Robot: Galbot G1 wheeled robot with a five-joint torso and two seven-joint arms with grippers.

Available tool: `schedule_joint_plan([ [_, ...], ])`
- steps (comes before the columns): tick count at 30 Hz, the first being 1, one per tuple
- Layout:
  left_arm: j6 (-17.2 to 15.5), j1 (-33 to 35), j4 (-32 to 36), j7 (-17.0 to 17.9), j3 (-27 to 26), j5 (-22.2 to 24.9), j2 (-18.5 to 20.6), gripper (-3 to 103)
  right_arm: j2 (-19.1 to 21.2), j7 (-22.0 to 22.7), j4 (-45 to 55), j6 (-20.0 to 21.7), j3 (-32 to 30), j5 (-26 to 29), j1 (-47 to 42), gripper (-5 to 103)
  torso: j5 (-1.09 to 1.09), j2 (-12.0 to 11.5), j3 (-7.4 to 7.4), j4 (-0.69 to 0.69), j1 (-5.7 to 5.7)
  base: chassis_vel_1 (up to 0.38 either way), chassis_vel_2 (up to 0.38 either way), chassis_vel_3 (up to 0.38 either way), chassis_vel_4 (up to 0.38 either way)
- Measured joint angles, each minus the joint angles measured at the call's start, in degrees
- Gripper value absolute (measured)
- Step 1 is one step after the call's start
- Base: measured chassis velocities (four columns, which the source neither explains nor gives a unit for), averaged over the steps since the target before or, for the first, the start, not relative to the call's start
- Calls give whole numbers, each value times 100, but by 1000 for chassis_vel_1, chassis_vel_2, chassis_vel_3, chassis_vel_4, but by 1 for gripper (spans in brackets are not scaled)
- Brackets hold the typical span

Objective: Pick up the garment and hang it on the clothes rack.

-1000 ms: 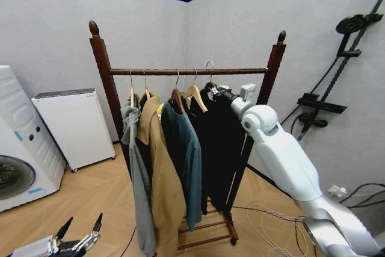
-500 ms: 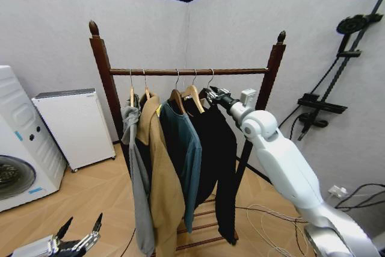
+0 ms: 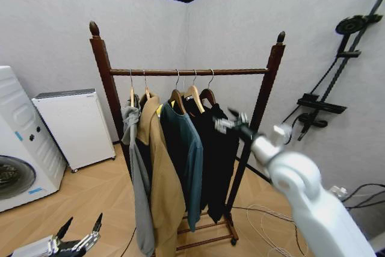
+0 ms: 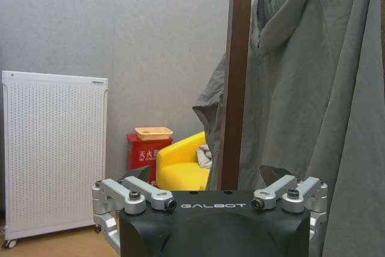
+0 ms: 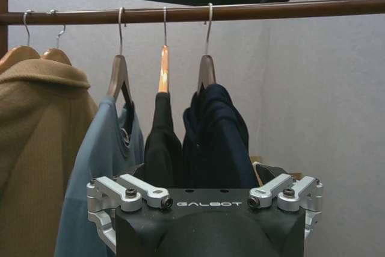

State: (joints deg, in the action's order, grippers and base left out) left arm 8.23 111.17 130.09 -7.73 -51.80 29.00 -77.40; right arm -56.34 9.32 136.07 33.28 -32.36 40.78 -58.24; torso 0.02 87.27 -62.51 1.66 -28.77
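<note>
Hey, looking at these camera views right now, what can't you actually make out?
Right hand: smeared by motion, head view.
Garment: lower half hidden behind the right hand's housing, right wrist view.
Clothes rack: foot shelf mostly hidden by hanging clothes, head view.
Left hand: cut off by the bottom edge, head view.

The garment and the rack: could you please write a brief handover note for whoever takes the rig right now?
Right gripper: open, empty, in front of the hanging clothes, below the rail.
Left gripper: open, parked low by the floor.
The garment hangs by its hanger hook on the clothes rack rail, rightmost of the row, beside the black garment.
Done: garment hung and released.
Left: nothing visible on the hanging itself.
</note>
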Motion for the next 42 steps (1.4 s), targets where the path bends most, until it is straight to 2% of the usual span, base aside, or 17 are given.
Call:
schedule_joint_plan([
  [1, 0, 0, 0, 0, 0, 0, 0, 100, -124, 6, 121, -77, -99, -223, -315, 100, -2, 0, 0, 0, 0, 0, 0, 0, 0],
  [5, 0, 0, 0, -1, 0, 0, 0, 100, -382, 49, 276, -151, -196, -556, -744, 100, -3, 0, 0, -2, 0, 0, 0, 0, 0],
  [8, 0, 0, -1, -1, 0, 0, 0, 100, -878, 68, 377, -367, -286, -1012, -1339, 100, -1, 0, 0, -1, 0, 0, 0, 0, 0],
  [13, 0, 0, 0, 0, 0, 0, 0, 100, -1127, 233, 488, -568, -336, -1100, -1521, 100, -3, 0, 0, -1, 0, -39, -39, -47, -50],
  [19, 0, 0, 0, 0, 0, 0, 0, 100, -1191, 331, 547, -592, -351, -1176, -1539, 100, -2, 0, 0, -2, 0, -60, -75, -75, -70],
  [22, 0, 0, 0, 0, 0, 0, 0, 100, -1236, 353, 694, -425, -364, -1212, -1569, 100, -2, -1, -1, -1, 0, -95, -97, -75, -97],
  [31, 0, 0, 0, 0, 0, 0, 0, 100, -1312, 398, 734, -334, -424, -1289, -1649, 100, -1, -2, -2, -1, -3, -94, -122, -123, -104],
  [35, 0, 0, 0, 0, 0, 0, 0, 100, -1280, 371, 733, -316, -511, -1303, -1729, 100, 1, -2, -1, 0, -2, -51, -233, -208, -46],
  [38, 0, 0, -1, 0, 0, 0, 0, 100, -1257, 369, 732, -309, -515, -1301, -1745, 100, -6, -1, -1, -1, -1, 0, -268, -271, 24],
  [42, 0, 0, 0, -1, 0, 0, 0, 100, -1238, 369, 727, -288, -475, -1299, -1761, 100, 1, -1, -1, 0, 0, 43, -281, -282, 40],
])
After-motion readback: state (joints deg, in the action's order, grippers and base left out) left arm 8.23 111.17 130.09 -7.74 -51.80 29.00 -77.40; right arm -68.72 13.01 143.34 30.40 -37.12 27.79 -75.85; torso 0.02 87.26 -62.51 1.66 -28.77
